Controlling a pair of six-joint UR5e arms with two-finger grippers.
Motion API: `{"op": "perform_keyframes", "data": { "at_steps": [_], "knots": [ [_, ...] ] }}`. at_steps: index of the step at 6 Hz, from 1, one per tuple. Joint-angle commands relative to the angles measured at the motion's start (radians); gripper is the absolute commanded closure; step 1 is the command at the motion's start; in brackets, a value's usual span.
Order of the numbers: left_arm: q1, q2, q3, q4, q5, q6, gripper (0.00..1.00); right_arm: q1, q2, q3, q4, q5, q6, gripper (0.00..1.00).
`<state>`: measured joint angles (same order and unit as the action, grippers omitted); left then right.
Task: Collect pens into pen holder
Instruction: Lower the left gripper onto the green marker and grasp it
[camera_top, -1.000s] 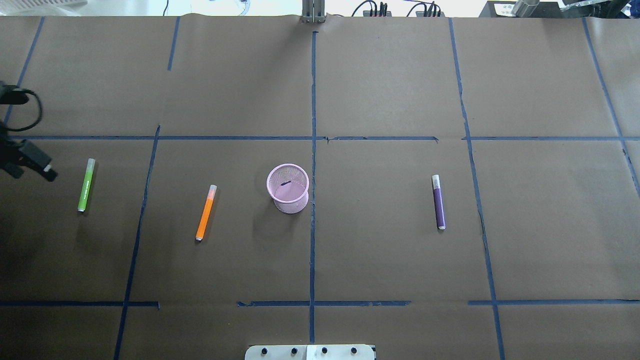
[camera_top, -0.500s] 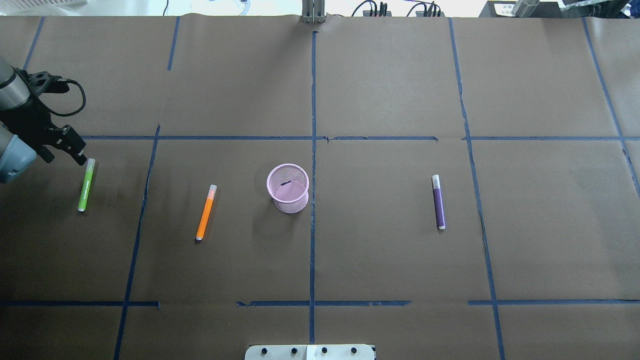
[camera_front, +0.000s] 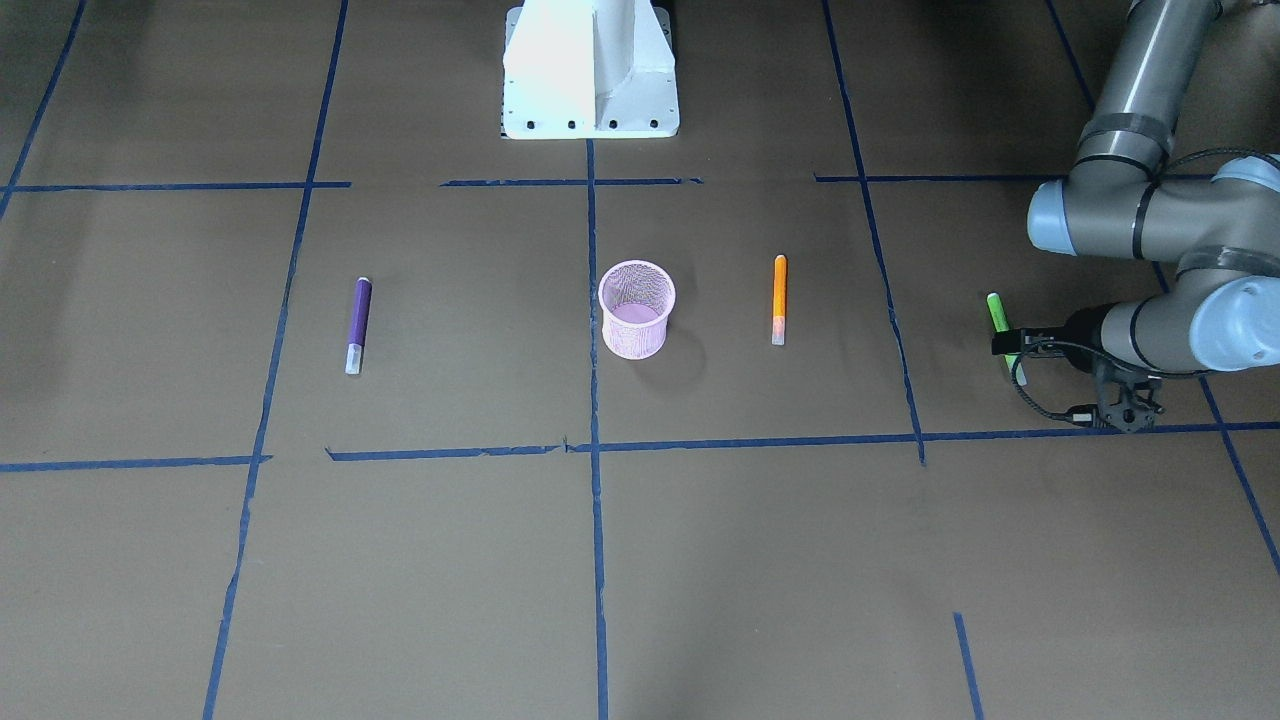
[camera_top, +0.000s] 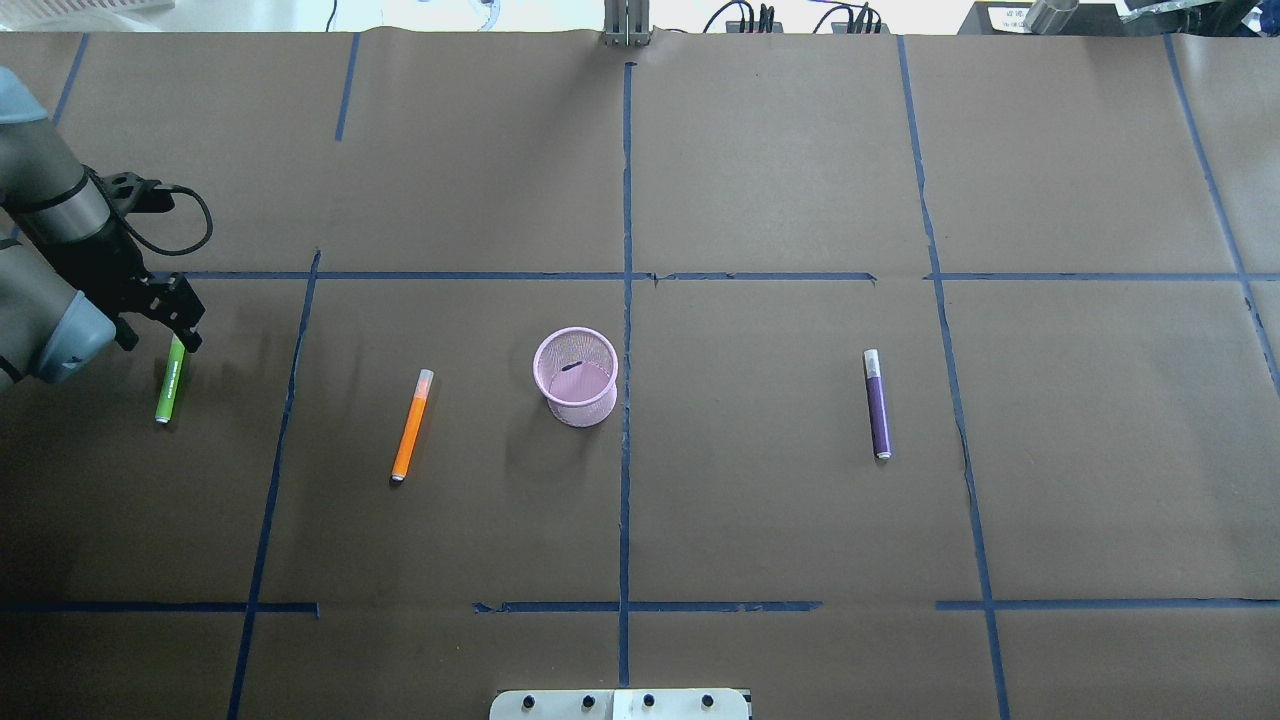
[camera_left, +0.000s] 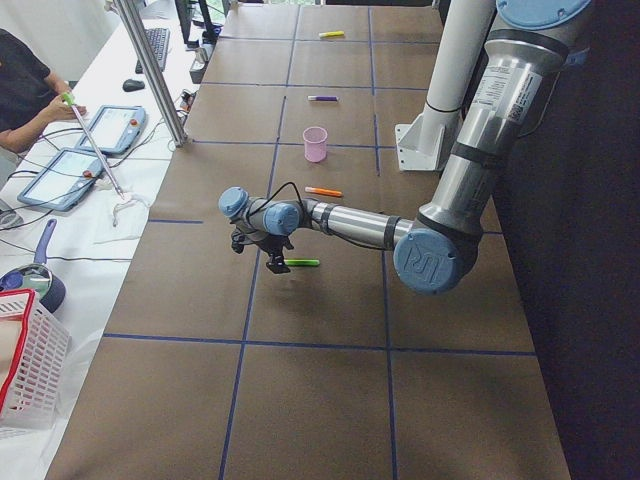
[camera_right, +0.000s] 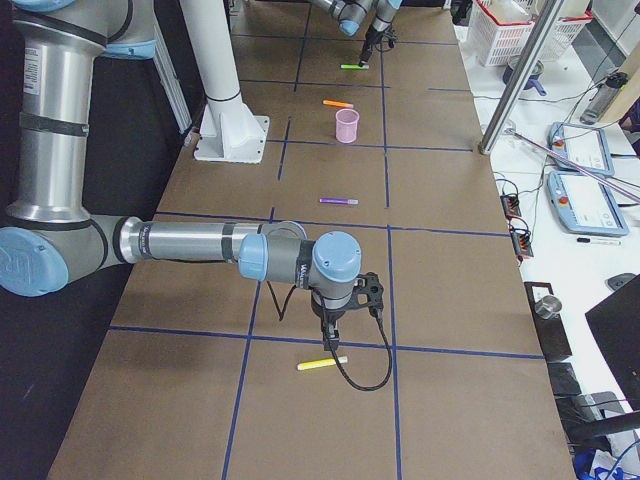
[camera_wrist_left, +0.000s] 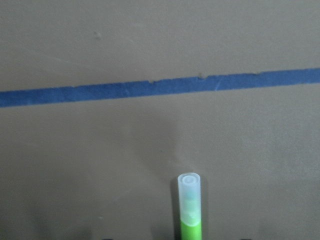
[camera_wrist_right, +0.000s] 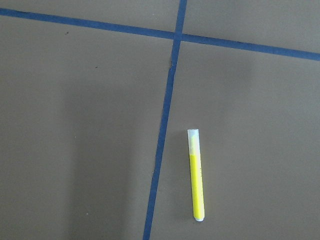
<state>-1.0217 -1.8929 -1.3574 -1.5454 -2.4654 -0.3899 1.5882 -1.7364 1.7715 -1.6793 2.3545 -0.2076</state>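
The pink mesh pen holder (camera_top: 577, 385) stands upright mid-table. The orange pen (camera_top: 411, 425) lies to its left and the purple pen (camera_top: 877, 405) to its right. The green pen (camera_top: 167, 385) lies at the far left. My left gripper (camera_top: 160, 338) is open and points down over the green pen's pale cap end, the cap between its fingers. The left wrist view shows that cap (camera_wrist_left: 190, 192) at the bottom centre. My right gripper (camera_right: 330, 325) shows only in the exterior right view, above a yellow pen (camera_wrist_right: 196, 175). I cannot tell whether it is open or shut.
Blue tape lines (camera_top: 626, 300) cross the brown table. The white robot base (camera_front: 590, 70) stands at the near edge. The yellow pen (camera_right: 322, 363) lies far out on my right. A desk with tablets (camera_left: 70, 160) and a white basket (camera_left: 25, 370) stand beyond the table's far side.
My left arm has come in from the table's left edge and moved right, from beside the green pen to over its cap end. The pens and the holder have not moved.
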Motion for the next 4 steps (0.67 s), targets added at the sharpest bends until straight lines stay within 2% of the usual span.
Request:
{"op": "perform_keyframes", "data": {
  "at_steps": [1,2,4],
  "knots": [
    [0.014,0.014,-0.003,-0.002,0.009,-0.018,0.41,-0.001,0.000,-0.001,0.000,0.000,0.000,0.00],
    [0.015,0.014,-0.003,-0.002,0.040,-0.017,0.55,-0.001,0.000,-0.001,0.000,0.002,0.000,0.00],
    [0.015,0.014,-0.003,-0.002,0.042,-0.015,0.92,-0.001,0.000,-0.001,0.000,0.002,0.000,0.00]
  ]
}}
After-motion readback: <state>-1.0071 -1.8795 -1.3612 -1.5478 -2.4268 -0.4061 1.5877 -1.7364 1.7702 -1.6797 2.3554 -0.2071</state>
